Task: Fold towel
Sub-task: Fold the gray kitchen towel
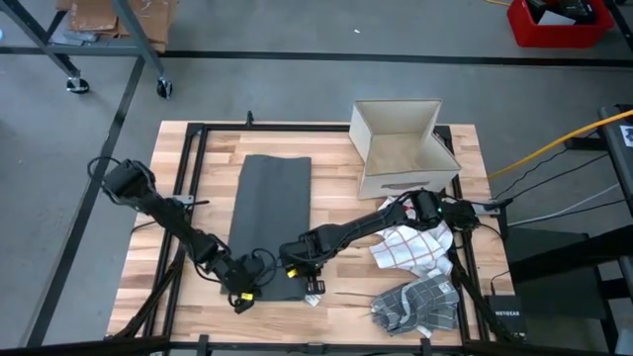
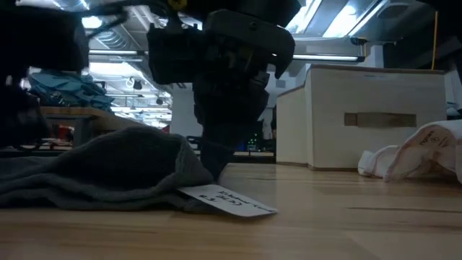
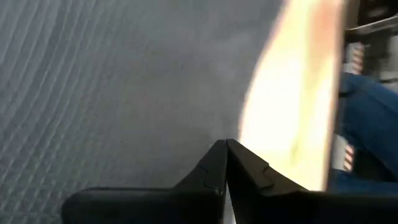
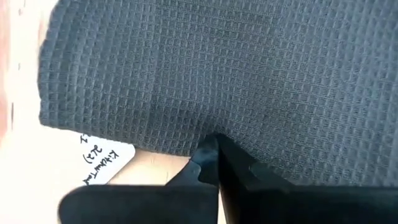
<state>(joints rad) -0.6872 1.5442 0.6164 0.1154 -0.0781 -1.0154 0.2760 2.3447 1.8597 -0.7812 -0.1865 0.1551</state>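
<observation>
Dark grey waffle towel (image 1: 270,222) lies flat mid-table. Left gripper (image 1: 240,289) and right gripper (image 1: 293,263) pinch its 6 o'clock edge, jaws closed. Risk: uneven lift skews fold, or thin hem slips out.

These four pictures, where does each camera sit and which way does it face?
High view: above the table, facing down on dark towel, box, both arms.
Low view: at tabletop height, facing across; towel's white tag, an arm overhead.
Left wrist view: on the left arm, shut left gripper at towel.
Right wrist view: shut right gripper at towel's edge.
Shared: the towel.
</observation>
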